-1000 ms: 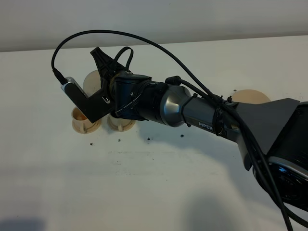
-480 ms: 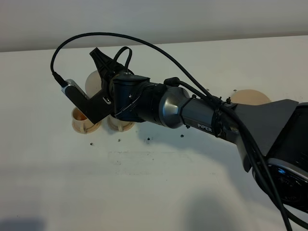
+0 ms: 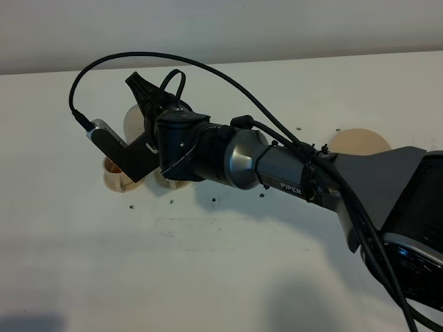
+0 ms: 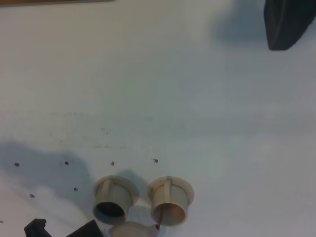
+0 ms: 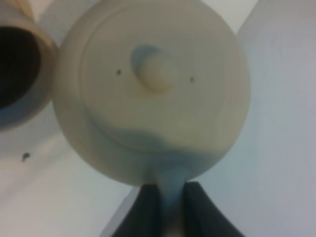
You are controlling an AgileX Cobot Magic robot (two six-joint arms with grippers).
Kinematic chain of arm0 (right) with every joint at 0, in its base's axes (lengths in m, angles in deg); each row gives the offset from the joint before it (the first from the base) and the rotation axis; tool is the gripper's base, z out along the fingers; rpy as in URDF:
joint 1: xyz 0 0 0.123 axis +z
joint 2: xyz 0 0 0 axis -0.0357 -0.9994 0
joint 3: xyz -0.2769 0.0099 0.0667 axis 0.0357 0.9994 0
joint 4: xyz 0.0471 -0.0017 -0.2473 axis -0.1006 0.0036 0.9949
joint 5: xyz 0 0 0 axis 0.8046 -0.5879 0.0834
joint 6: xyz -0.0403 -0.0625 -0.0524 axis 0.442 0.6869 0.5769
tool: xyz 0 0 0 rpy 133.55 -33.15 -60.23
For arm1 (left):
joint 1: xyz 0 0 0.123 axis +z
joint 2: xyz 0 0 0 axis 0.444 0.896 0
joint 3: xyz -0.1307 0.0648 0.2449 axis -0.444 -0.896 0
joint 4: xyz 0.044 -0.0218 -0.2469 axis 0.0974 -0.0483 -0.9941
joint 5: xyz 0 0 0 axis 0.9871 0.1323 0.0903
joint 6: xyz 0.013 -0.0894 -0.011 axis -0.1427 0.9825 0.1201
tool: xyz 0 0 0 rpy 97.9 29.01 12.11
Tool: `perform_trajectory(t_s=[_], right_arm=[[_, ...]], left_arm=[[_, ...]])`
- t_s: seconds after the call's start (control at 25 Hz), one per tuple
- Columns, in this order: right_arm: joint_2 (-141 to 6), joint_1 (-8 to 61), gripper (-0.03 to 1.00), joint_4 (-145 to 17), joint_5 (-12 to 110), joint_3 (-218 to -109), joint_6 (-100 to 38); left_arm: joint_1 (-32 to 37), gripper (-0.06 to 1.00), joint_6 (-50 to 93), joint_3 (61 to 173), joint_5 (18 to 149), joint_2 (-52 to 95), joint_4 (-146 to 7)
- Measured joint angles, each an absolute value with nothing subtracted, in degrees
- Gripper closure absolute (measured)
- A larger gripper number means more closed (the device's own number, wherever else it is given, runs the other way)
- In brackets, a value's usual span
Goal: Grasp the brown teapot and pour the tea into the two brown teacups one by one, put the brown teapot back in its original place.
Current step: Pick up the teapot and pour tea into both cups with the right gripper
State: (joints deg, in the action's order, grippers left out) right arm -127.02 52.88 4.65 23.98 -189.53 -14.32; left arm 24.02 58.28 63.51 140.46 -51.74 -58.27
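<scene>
My right gripper (image 3: 148, 101) reaches across to the left side and is shut on the loop handle of the brown teapot (image 3: 133, 122). It holds the pot tipped above the left teacup (image 3: 119, 176). The second teacup (image 3: 173, 182) stands right beside it, mostly under the wrist. In the right wrist view the fingers (image 5: 143, 210) clamp the handle below the teapot's lid (image 5: 153, 89), and one cup (image 5: 17, 74) shows beside it. In the left wrist view a thin brown stream runs from the teapot (image 4: 129, 230) into one cup (image 4: 171, 198); the other cup (image 4: 114, 198) is beside it. The coaster disc (image 3: 360, 142) lies bare at the right. The left gripper is out of view.
Small dark specks (image 3: 214, 201) lie scattered on the white table in front of the cups. The right arm and its cables (image 3: 291, 173) span the table's middle. A dark object (image 4: 289, 22) sits at the corner of the left wrist view.
The right wrist with the teapot has shifted slightly left and rolled a little further over the left cup. The cups and the coaster have not moved.
</scene>
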Motion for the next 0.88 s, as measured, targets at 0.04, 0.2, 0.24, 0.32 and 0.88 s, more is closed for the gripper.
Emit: perform_trajectory(t_s=[0.04,0.2,0.24,0.32,0.88], right_arm=[[-127.0,53.0,0.87,4.8,23.9,-189.5,-14.3],[-127.0,53.1,0.87,5.4,22.9,-189.5,-14.3],[-127.0,53.3,0.87,5.6,22.6,-189.5,-14.3],[-127.0,53.4,0.87,5.9,22.6,-189.5,-14.3],[-126.7,54.9,0.87,7.9,21.2,-189.5,-14.3]], left_arm=[[24.0,0.61,58.3,63.5,140.5,-51.7,-58.3],[24.0,0.61,58.3,63.5,140.5,-51.7,-58.3],[24.0,0.61,58.3,63.5,140.5,-51.7,-58.3],[24.0,0.61,58.3,63.5,140.5,-51.7,-58.3],[24.0,0.61,58.3,63.5,140.5,-51.7,-58.3]])
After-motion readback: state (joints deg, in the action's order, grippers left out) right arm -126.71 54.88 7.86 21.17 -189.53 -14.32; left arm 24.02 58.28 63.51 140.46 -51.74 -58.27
